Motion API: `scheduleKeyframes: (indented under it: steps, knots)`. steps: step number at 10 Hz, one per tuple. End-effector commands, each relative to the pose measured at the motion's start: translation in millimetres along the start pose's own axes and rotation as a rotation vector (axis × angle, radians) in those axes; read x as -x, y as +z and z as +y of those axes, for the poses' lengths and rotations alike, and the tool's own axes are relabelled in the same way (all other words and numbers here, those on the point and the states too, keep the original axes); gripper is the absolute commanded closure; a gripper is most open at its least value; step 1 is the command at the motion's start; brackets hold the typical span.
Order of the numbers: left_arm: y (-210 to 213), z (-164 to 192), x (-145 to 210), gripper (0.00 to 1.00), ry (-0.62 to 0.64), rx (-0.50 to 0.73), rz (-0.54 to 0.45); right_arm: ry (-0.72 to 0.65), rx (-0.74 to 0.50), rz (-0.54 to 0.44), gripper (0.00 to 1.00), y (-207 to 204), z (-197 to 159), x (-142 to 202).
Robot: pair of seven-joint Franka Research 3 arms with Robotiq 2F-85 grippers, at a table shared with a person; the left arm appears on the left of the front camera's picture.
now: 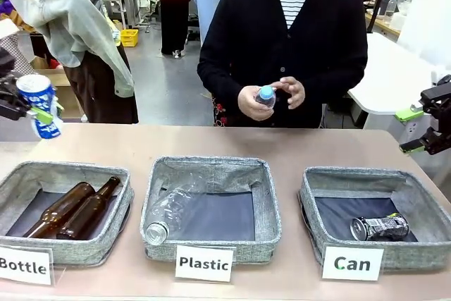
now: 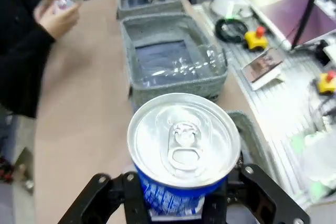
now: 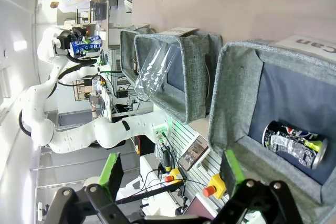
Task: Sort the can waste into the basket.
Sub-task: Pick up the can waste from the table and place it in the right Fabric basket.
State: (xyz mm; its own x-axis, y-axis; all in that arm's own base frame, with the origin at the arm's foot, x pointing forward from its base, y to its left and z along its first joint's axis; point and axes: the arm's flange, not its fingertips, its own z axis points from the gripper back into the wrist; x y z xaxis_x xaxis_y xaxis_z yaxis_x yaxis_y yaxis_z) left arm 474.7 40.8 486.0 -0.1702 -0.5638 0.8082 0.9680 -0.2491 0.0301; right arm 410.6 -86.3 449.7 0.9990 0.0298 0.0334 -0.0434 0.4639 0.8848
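The left gripper (image 1: 34, 114) is closed on the blue and white can (image 1: 39, 103) and holds it in the air at the left edge of the front view, above the counter (image 1: 225, 142) and well away from the basket with the "Can" sign (image 1: 377, 216). In the left wrist view the same can (image 2: 184, 148) is seen from its silver top, with the pull tab in the middle, and the black fingers (image 2: 131, 195) press on its blue body from both sides. The right gripper (image 1: 421, 132) is open and holds nothing; it hangs at the right edge of the front view, above and just behind the far right corner of the "Can" basket. The crushed silver and dark can (image 1: 380, 227) lies on its side on the dark floor of this basket, near the front right. In the right wrist view this crushed can (image 3: 294, 145) lies in the same basket (image 3: 236, 93), beyond the green pads (image 3: 111, 174) that stand wide apart. The middle basket, signed "Plastic" (image 1: 211, 206), contains a clear plastic bottle (image 1: 169, 213), and the left basket, signed "Bottle" (image 1: 63, 209), contains two brown glass bottles (image 1: 74, 209). A person in a dark cardigan stands at the far side and holds a small bottle with a blue cap (image 1: 266, 96) in both hands (image 1: 275, 96).
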Motion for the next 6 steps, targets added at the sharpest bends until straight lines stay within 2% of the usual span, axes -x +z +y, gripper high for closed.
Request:
scheduleKeyframes:
  steps: [1, 3, 5, 6]
  knots:
    - [-54.7, 1.0, -54.5, 0.66, -0.053, 0.123, 0.132, 0.021, 0.006, -0.006, 0.0, 1.6, -0.4, 0.0]
    - [-87.2, 16.0, -72.9, 0.66, -0.071, 0.189, 0.23, 0.021, 0.006, -0.006, 0.0, 1.6, -0.4, 0.0]
    - [-39.6, 4.3, -52.0, 0.66, -0.037, 0.142, 0.131, 0.021, 0.006, -0.006, 0.0, 1.6, -0.4, 0.0]
    - [-5.9, -22.3, -32.1, 0.66, -0.002, 0.098, 0.112, 0.021, 0.006, -0.006, 0.0, 1.6, -0.4, 0.0]
